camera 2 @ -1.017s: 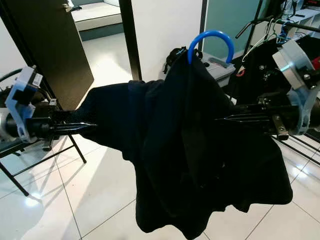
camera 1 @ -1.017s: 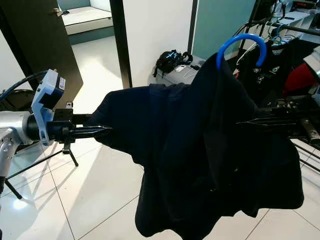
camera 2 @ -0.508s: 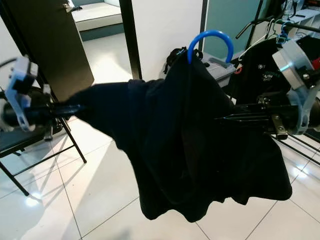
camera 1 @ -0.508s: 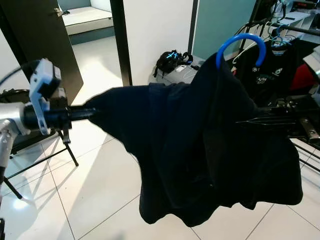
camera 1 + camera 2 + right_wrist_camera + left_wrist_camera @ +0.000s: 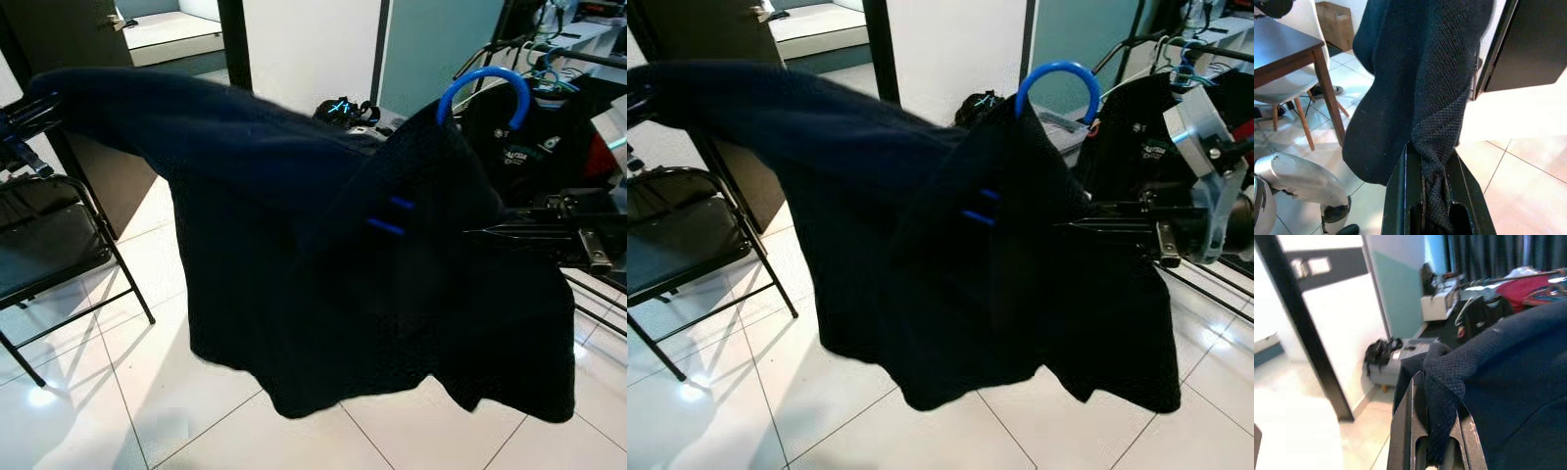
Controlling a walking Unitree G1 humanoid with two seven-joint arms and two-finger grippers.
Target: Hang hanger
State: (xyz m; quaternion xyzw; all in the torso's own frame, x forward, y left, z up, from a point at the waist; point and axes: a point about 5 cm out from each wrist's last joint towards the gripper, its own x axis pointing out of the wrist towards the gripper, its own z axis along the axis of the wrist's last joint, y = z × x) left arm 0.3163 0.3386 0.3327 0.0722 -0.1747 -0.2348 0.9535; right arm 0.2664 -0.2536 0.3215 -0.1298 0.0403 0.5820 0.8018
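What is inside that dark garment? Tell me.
A blue hanger: its hook sticks out on top and two blue bits show mid-cloth. The dark garment covers the rest.

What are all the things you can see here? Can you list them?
Garment: one, dark navy, stretched between both pincers.
Hanger hook: one, blue, poking up out of the garment.
Folding chair: one, black, on the floor at the robot's left.
Backpack: one, black, on a grey box by the white wall.
Clothes rail: one, black, far right, with dark and red clothes.
Left pincer: shut on the garment.
Right pincer: shut on the garment.
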